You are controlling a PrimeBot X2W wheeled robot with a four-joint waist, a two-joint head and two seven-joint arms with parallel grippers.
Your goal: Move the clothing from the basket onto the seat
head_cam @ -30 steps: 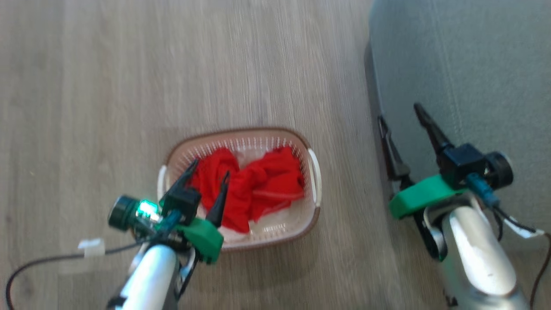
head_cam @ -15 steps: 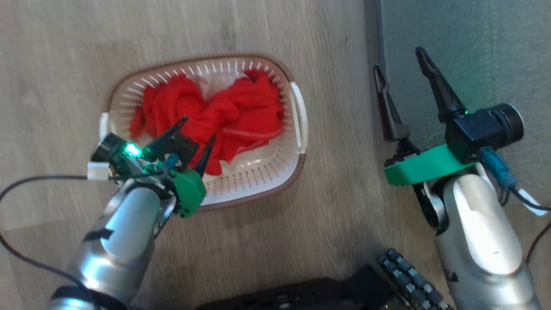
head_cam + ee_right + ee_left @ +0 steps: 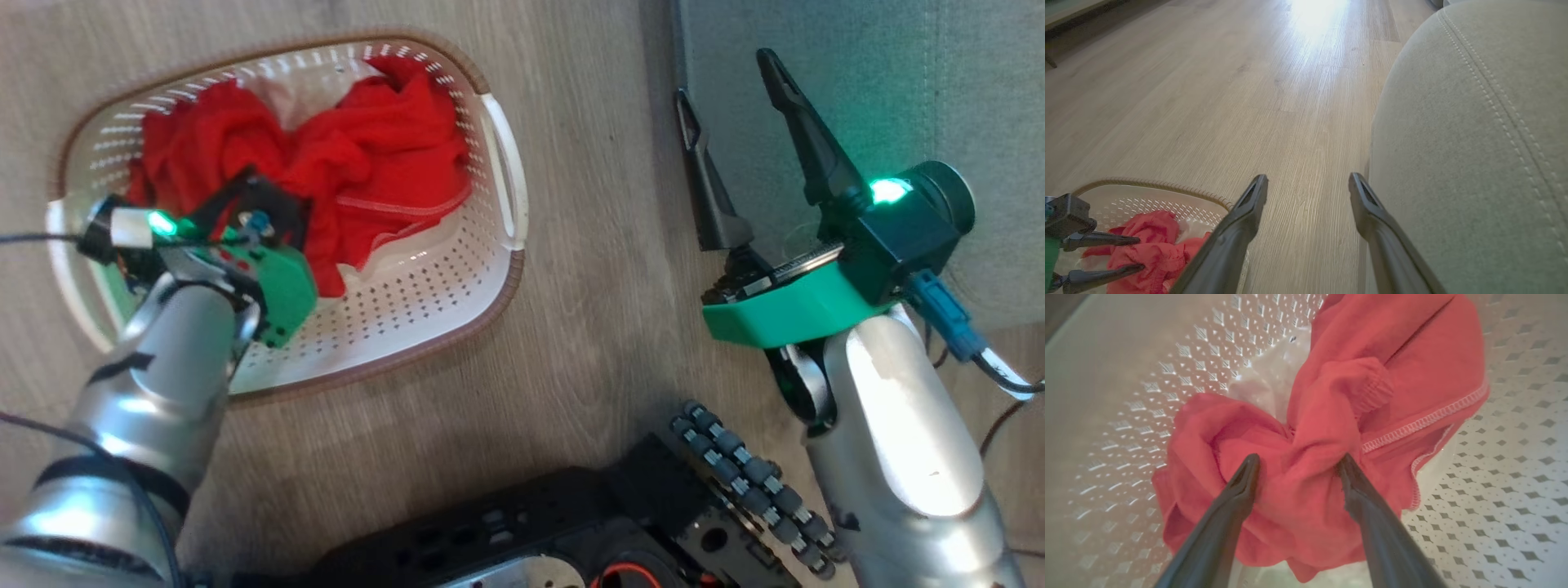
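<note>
**Left gripper spread wide over the red clothing in the basket**

The left gripper is spread to its full width and grasps nothing. Its two dark fingers straddle a bunched fold of the clothing, tips against the cloth. The right gripper is just as wide and empty, out past the basket's handle end, over the edge of the grey seat. The clothing, crumpled red fabric with white-stitched hems over white cloth, lies inside the basket, heaped toward its far wall. The basket sits on wooden floor, with the seat near it but apart.
</note>
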